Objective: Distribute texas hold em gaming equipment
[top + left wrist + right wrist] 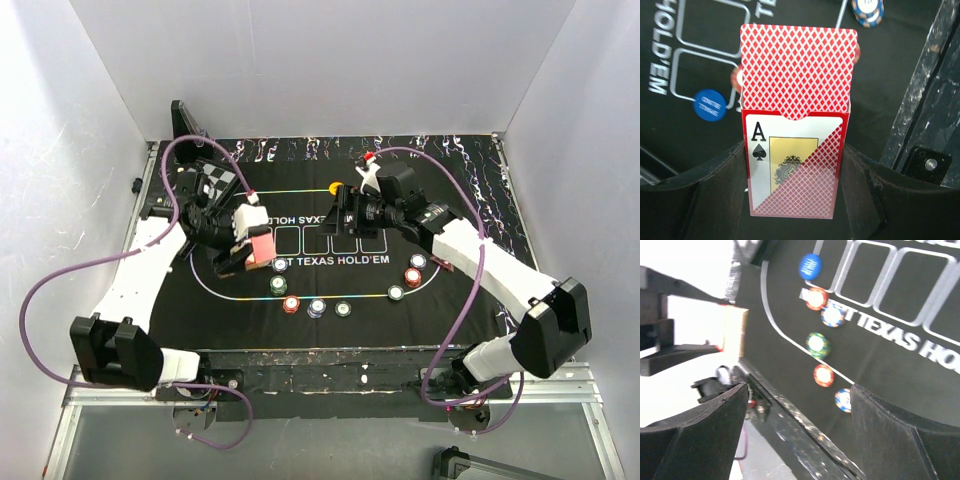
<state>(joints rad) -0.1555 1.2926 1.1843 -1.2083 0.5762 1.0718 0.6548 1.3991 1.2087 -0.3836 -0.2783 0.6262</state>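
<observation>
Left end effector [246, 251] gripping red-backed card pack [261, 247] above mat [450, 310] (chips [316, 307] scattered along arc line).

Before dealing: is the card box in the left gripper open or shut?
Open: red-backed cards stick out above the card box clamped in the left gripper.

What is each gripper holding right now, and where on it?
Left gripper holds the playing-card box, red-backed cards sticking out of its top, pinched by its two side edges on the lower half. Right gripper is open, holding nothing.
</observation>
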